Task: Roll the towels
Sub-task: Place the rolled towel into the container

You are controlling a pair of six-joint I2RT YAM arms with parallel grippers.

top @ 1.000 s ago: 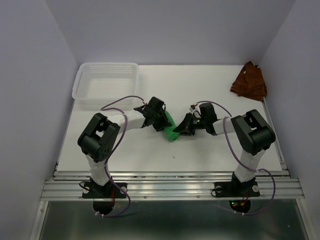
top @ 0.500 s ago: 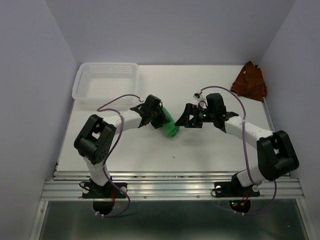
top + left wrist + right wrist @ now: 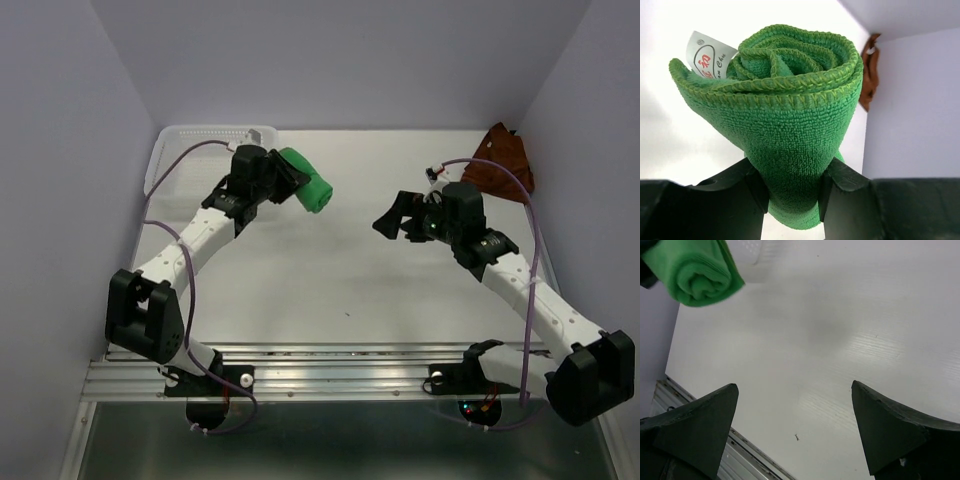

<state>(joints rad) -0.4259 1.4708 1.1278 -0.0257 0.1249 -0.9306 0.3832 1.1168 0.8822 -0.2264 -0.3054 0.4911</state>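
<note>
two towels are in view, well apart. the green towel (image 3: 310, 190) is rolled into a tight cylinder and is lifted off the table (image 3: 330, 285), at about 11 o'clock from the table's middle in the top view. it sits just beside the near right corner of the white basket (image 3: 165, 152). the left gripper (image 3: 287, 180) reaches it from the 8 o'clock side and grips one end, so the rest of the roll sticks out past the fingers toward 4 o'clock. in the left wrist view the roll (image 3: 790, 120) stands up out of the left gripper (image 3: 792, 187). the two dark fingers press into its lower part from either side, about half open with the cloth squeezed between them. the spiral of the roll's free end faces the camera, and a white label (image 3: 707, 56) pokes out at 10 o'clock.

the rust towel (image 3: 500, 160) lies crumpled at the far right corner of the table, at 2 o'clock, against the wall. no gripper touches it.

the right gripper (image 3: 392, 218) hangs over the table at about 2 o'clock from its middle, between the two towels and pointing toward 9 o'clock. its fingers are spread wide and hold nothing. the right wrist view shows bare table between the right gripper's (image 3: 794, 387) fingertips, with the green roll (image 3: 695, 272) far off at 10 o'clock.
</note>
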